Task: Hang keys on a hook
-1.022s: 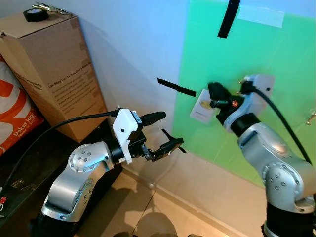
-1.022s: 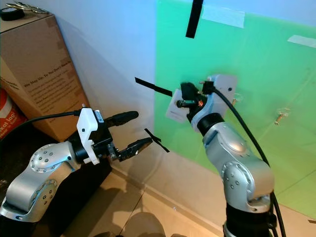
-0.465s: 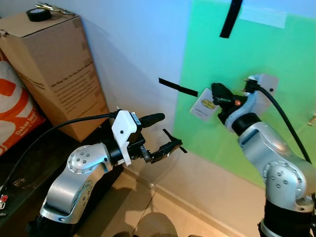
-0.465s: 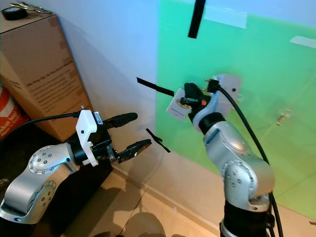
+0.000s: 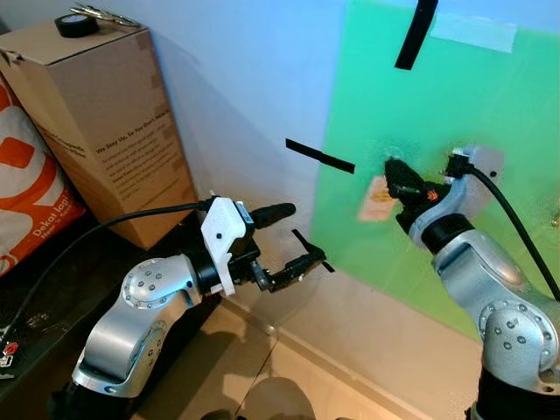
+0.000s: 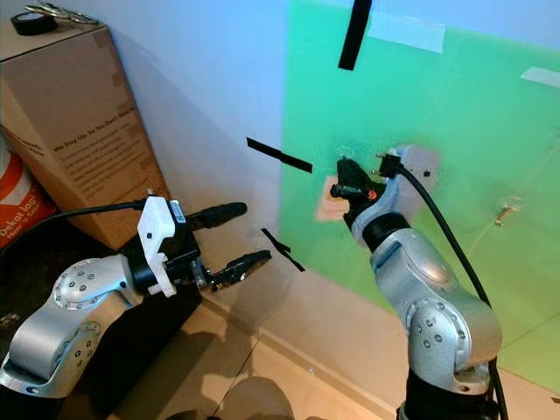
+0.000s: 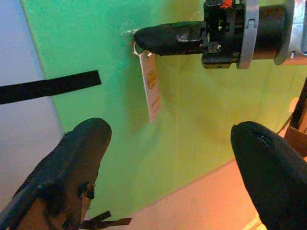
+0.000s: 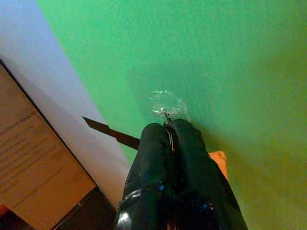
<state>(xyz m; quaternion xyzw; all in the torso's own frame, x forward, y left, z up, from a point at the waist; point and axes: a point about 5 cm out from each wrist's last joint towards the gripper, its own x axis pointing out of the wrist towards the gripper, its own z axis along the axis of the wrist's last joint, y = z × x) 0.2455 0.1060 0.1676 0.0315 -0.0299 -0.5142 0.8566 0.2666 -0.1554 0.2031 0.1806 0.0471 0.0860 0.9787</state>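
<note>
The right gripper point(image 8: 169, 132) is reaching up to the green sheet point(image 5: 490, 114) on the wall, with its fingers point(image 7: 163, 37) pressed together on the ring of the keys; the ring wire is showing between the fingertips in the right wrist view. The fingertips are touching or nearly touching the clear hook point(image 8: 165, 103) stuck to the sheet. Whether the ring is already over the hook cannot be told.

The keys' white tag point(image 7: 151, 86) is hanging straight down from the ring, lying close against the sheet just below the fingertips. In the head views the tag point(image 5: 376, 197) is appearing blurred. No key blades can be made out.

The left gripper point(image 5: 297, 241) is hovering lower and to the left, near the wall and well apart from the tag. Its fingers point(image 7: 72, 163) are standing wide apart and holding nothing, pointing toward the sheet.

Black tape strips are sticking to the wall: one point(image 5: 319, 156) at the sheet's left edge and one point(image 5: 415, 33) near its top. A second hook point(image 6: 505, 213) is sitting further right on the sheet.

A cardboard box point(image 5: 114, 131) is standing against the wall to the left, carrying a tape roll point(image 5: 71, 24) on top. An orange-and-white bag point(image 5: 31, 201) is leaning beside the box.
</note>
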